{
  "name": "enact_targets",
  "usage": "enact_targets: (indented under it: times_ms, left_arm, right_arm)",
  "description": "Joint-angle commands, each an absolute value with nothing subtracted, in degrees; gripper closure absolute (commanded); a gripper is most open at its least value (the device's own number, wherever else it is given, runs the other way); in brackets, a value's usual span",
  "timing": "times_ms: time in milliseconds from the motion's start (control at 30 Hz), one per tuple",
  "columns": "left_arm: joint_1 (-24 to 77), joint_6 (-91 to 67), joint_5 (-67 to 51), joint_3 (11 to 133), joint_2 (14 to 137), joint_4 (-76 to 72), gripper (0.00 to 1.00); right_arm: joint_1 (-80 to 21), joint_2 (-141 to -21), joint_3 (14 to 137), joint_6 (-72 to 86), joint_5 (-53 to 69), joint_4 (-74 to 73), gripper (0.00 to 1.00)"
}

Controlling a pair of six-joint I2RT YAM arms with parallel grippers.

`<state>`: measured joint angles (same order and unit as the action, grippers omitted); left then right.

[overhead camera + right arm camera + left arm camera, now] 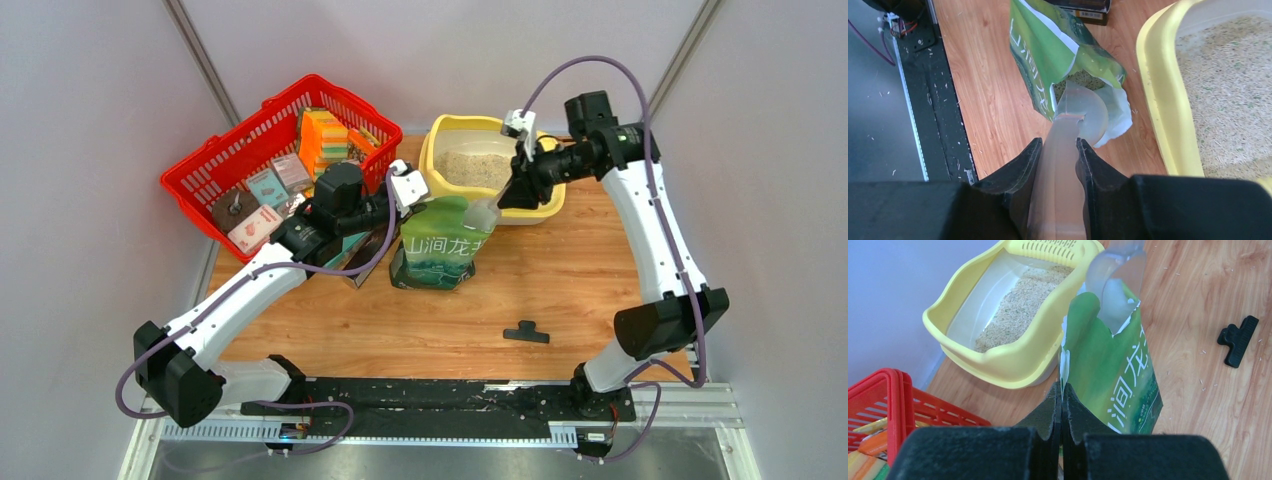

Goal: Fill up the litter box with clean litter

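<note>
The pale yellow litter box (432, 160) stands at the back of the table with clean litter (475, 165) spread in its white basin. An open green bag (440, 245) stands just in front of it. My left gripper (1061, 390) is shut on the torn top edge of the bag (1113, 365). My right gripper (1059, 145) is shut on the handle of a translucent scoop (1080, 112), whose bowl sits in the bag's mouth over more litter (1075, 79). The litter box rim (1158, 100) lies just right of the scoop.
A red mesh basket (270, 160) with boxes and sponges stands at the back left. A black clip (527, 332) lies on the wood near the front. A dark box (360, 255) sits left of the bag. Stray granules dot the table.
</note>
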<state>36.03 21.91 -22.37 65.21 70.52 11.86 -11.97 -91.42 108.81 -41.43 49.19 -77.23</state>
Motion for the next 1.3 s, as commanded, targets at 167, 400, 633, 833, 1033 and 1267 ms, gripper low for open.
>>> enact_targets:
  times_ms: [167, 400, 633, 833, 1033, 1267]
  left_arm:
    - [36.1, 21.5, -22.5, 68.4, 66.8, 12.5, 1.0]
    - [36.0, 18.3, -24.9, 70.4, 67.8, 9.5, 1.0]
    - [36.1, 15.7, -26.3, 71.1, 68.8, 6.3, 1.0]
    - [36.1, 13.4, -27.3, 69.9, 69.1, 3.3, 1.0]
    - [36.1, 12.3, -28.0, 69.2, 70.1, 0.3, 1.0]
    - [36.1, 11.3, -27.9, 69.6, 71.5, -1.4, 1.0]
  right_arm:
    - [-15.2, -94.0, 106.3, -7.1, 28.0, -61.4, 1.0]
    - [-20.6, -96.9, 106.2, 1.8, 16.6, -63.4, 1.0]
    - [-24.3, -99.2, 102.7, 6.8, 11.6, -61.9, 1.0]
    - [-27.3, -100.7, 98.1, 6.8, 8.5, -59.8, 1.0]
    - [-28.3, -104.1, 91.1, 7.1, 7.0, -57.3, 1.0]
    - [-26.5, -108.9, 91.1, 4.7, 21.6, -55.9, 1.0]
